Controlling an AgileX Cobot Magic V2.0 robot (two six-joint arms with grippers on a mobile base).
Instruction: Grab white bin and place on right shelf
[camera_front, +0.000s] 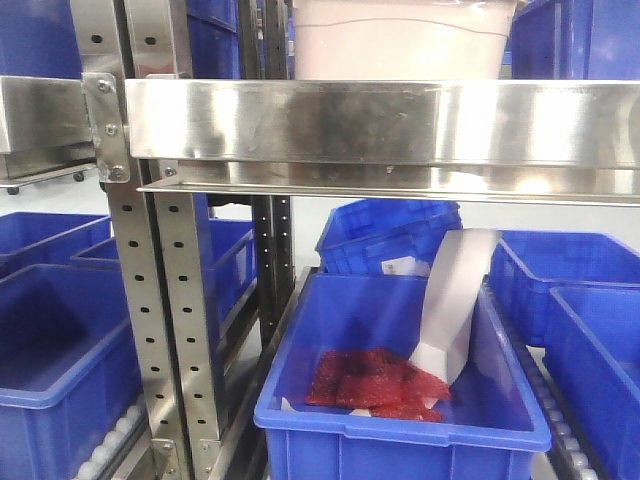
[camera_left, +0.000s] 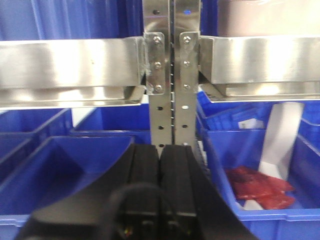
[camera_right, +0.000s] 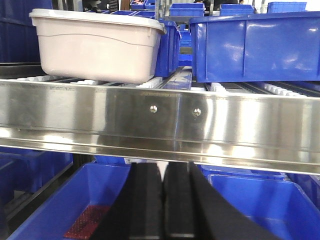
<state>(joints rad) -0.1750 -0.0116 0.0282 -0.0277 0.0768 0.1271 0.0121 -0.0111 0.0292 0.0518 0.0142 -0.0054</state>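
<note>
The white bin (camera_right: 97, 47) sits on the rollers of the right shelf (camera_right: 160, 117), at eleven o'clock in the right wrist view, beside a blue crate (camera_right: 255, 47) at one o'clock. Placement appears complete. The left gripper (camera_left: 160, 165) and right gripper (camera_right: 162, 192) both hang below the rail, fingers pressed together, holding nothing. Remaining work, if any: retreat only.

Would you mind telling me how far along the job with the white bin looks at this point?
The white bin already sits on the right shelf, resting on its rollers beside a blue crate, so the placing looks done. Nothing is in hand: the left gripper and right gripper are both shut and empty, below the rail. What seems left is only drawing the arms away.
</note>
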